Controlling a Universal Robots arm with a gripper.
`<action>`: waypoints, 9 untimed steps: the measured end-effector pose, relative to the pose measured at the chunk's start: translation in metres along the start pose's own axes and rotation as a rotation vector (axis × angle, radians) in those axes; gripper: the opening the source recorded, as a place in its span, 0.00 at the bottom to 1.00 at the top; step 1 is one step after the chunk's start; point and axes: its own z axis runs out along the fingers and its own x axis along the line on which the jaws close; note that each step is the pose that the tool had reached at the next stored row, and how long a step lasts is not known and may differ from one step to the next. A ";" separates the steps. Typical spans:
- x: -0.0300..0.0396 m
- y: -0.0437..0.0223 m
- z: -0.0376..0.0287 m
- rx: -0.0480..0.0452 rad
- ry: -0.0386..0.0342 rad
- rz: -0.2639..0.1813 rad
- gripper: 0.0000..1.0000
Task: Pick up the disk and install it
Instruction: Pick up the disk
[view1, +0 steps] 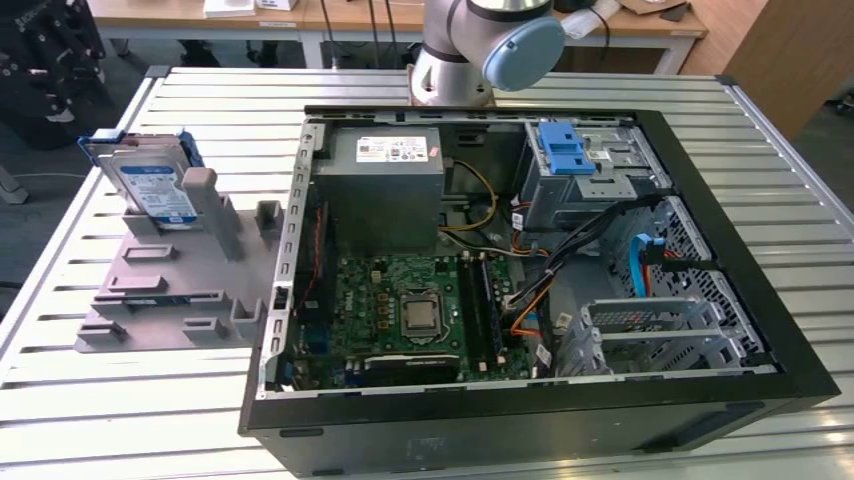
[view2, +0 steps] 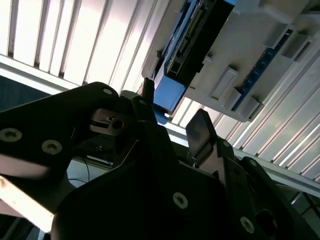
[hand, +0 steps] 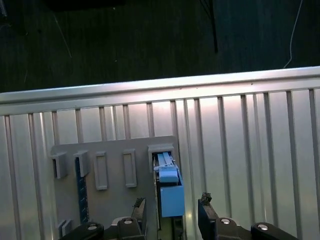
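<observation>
The disk stands on edge in a grey slotted holder at the exterior view's left, silver with a blue-and-white label and a blue carrier frame. In both wrist views my gripper is open, hanging over the disk. One dark finger lies to each side of the blue carrier, with a gap on both sides. The second wrist view has the gripper close to the blue end of the disk, without touching it.
An open computer case lies on the slatted metal table. Inside are a grey power-supply box, a green motherboard and a grey drive cage with a blue bracket. The arm's base stands behind the case.
</observation>
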 end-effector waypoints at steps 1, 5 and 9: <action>0.0000 0.0001 0.0018 -0.0012 -0.0001 -0.008 0.53; 0.0002 0.0002 0.0085 -0.0057 0.0035 -0.011 0.53; 0.0002 0.0002 0.0086 -0.0055 0.0066 -0.011 0.53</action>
